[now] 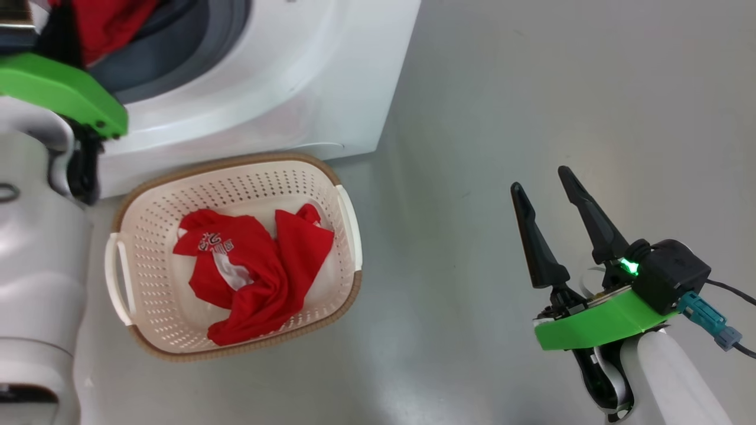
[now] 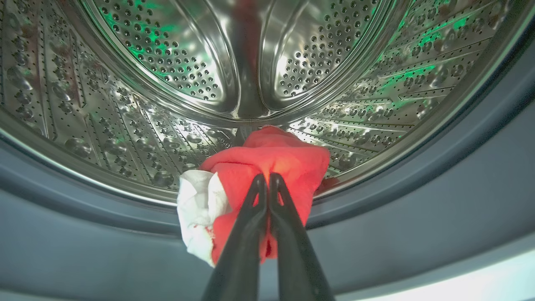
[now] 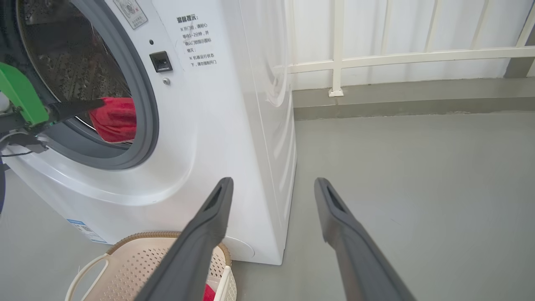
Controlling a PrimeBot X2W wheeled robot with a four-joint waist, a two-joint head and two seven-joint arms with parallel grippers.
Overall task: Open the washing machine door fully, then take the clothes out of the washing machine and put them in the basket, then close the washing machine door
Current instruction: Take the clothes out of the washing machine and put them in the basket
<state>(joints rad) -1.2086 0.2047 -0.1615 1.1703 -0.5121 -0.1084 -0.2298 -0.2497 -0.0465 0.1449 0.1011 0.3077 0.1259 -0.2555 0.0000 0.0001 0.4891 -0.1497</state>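
Observation:
The washing machine (image 1: 283,77) (image 3: 217,125) stands with its drum (image 2: 167,62) uncovered; its door is out of view. My left gripper (image 2: 266,179) is shut on the clothes, a red garment (image 2: 284,154) with a white part (image 2: 196,209), held at the lower lip of the drum over the grey gasket (image 2: 418,209). The right wrist view shows that red bundle (image 3: 115,119) at the opening. More red clothes (image 1: 254,271) lie in the basket (image 1: 236,162) (image 3: 159,236) on the floor before the machine. My right gripper (image 1: 540,179) (image 3: 272,184) hangs open, holding nothing, right of the basket.
Grey floor (image 1: 531,88) stretches to the right of the machine. A white railing (image 3: 376,58) and a low kerb (image 3: 397,96) run along the back. My pale left arm and its green wrist mount (image 1: 59,88) stand beside the basket's left side.

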